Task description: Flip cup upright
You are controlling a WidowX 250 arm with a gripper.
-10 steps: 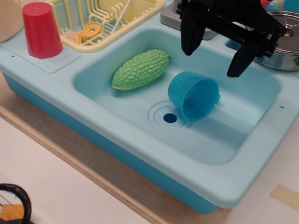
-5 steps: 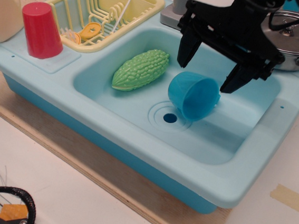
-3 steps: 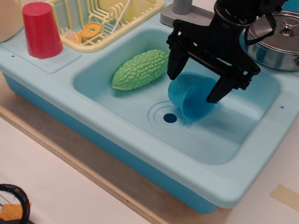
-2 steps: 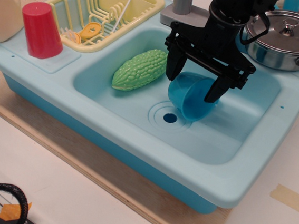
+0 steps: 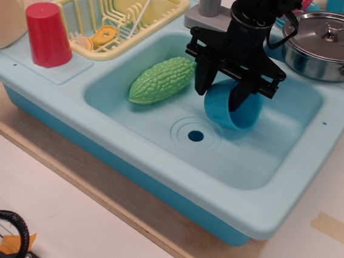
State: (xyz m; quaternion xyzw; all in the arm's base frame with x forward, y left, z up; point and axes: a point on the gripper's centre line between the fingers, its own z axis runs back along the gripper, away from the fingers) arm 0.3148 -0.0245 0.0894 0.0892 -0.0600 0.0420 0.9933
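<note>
Observation.image is being filled mostly by the pale blue moulded plastic sink (image 5: pixel 289 177), smooth and matte, with rounded basin walls and ringed grooves pressed around the dark drain hole (image 5: pixel 196 135). On its rear edge a yellow ribbed dish rack (image 5: pixel 119 11) is being seen, and at the right rear a shiny steel pot (image 5: pixel 332 47) with a knobbed lid. A cream jug (image 5: pixel 4 9) and a tall red cup (image 5: pixel 47 34), standing mouth down, are being seen on the left counter. Inside the basin a green bitter gourd (image 5: pixel 163 79), warty and spindle-shaped, is lying left of the action.

The black gripper (image 5: pixel 221 92) is being held low in the basin with its two fingers partly closed on the cup (image 5: pixel 233 113), one finger on the cup's left side and the other over its upper part. The cup, small, bright blue, glossy and tapered, is sitting tilted near the middle of the basin, right of the drain, its mouth seemingly angled toward the camera.

The grasp-and-turn step is judged to be in hand. The next move is judged to call for a wrist rotation bringing the rim upward, then a gentle set-down on the flat basin floor; slippery plastic may be shifting in the grip
</note>
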